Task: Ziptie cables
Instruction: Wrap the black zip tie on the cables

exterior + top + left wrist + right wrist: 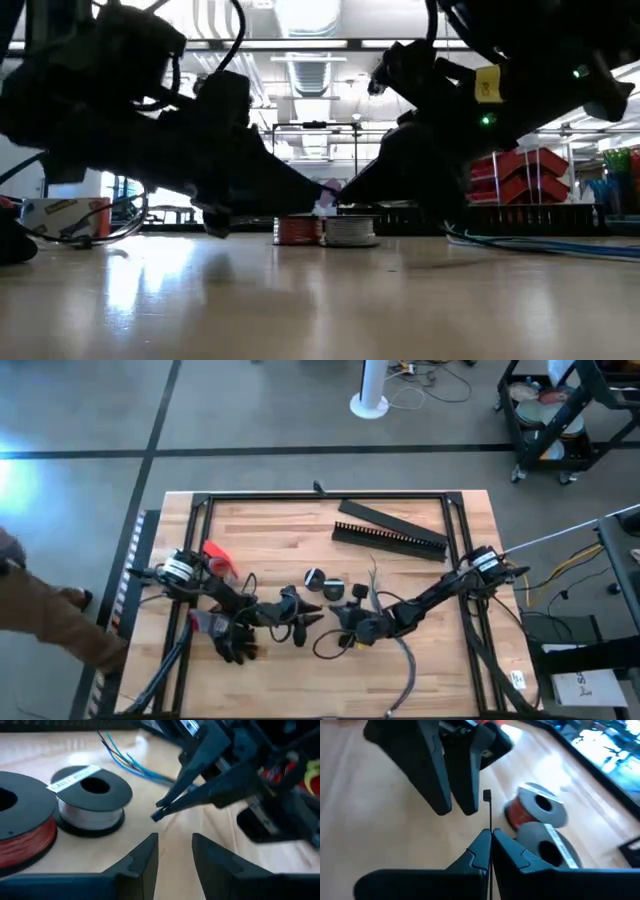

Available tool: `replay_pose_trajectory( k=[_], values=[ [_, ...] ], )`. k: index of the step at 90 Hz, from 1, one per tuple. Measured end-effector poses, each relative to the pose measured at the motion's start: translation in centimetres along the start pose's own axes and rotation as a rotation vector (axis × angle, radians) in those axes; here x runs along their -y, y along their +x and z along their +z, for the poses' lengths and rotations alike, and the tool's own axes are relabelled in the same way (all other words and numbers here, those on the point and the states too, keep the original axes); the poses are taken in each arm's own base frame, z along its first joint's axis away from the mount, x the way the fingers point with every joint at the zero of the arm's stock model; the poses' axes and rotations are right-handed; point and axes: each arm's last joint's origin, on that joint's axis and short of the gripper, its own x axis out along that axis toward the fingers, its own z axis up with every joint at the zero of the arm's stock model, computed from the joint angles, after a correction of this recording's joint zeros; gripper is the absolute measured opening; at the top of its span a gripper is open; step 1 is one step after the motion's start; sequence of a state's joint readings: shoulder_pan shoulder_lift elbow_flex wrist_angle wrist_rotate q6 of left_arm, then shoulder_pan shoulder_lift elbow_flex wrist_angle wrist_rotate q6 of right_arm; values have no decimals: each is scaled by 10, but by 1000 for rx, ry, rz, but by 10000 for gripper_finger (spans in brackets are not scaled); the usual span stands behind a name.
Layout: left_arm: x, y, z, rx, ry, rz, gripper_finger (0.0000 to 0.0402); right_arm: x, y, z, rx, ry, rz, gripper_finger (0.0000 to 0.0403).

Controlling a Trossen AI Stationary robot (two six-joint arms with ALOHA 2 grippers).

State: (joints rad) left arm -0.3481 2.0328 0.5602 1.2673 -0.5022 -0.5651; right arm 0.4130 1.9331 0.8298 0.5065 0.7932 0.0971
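In the right wrist view, nearest to us are the right gripper's [491, 836] own two fingers. They are pressed together on the ziptie [490, 817], a thin black strip that runs forward out of them, with its small square head at the far end. Facing it is the left gripper [456, 812]; its two fingers point at the ziptie's head, with only a narrow gap between them. Past the ziptie, two spools stand side by side on the wooden table [380, 840]: the red spool [536, 812] and the pale spool [555, 849].

In the left wrist view, the left fingers stand a little apart and hold nothing. The closed tip of the right gripper is just in front of them. Both spools are near, and some thin blue wires [131, 761] lie on the table farther off.

In the high view, the left arm comes in from 9 o'clock and the right arm from 3 o'clock. The two grippers meet a little toward 6 o'clock from the table's middle. The spools are just at 12 o'clock of this place. The cables [320, 648] show as a blue-grey bundle that runs past the right gripper toward 6 o'clock. The ziptie is too thin to see here. The toothed duct [390, 538] lies toward 1 o'clock.

In the low view, both arms are dark shapes. Their tips almost touch above the table, and the two spools stand behind them.
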Motion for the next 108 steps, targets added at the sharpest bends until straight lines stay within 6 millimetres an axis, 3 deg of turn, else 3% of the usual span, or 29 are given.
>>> replay_pose_trajectory(
  k=[27,82,108],
  values=[
    [-2,14,-8,141,-61,16,98,-1,-4,-1,21,36,-93,0],
    [-2,30,10,276,-126,74,98,-2,-9,2,68,92,-180,0],
    [4,44,7,293,-146,53,98,-2,-10,1,72,108,-206,0]
  ],
)
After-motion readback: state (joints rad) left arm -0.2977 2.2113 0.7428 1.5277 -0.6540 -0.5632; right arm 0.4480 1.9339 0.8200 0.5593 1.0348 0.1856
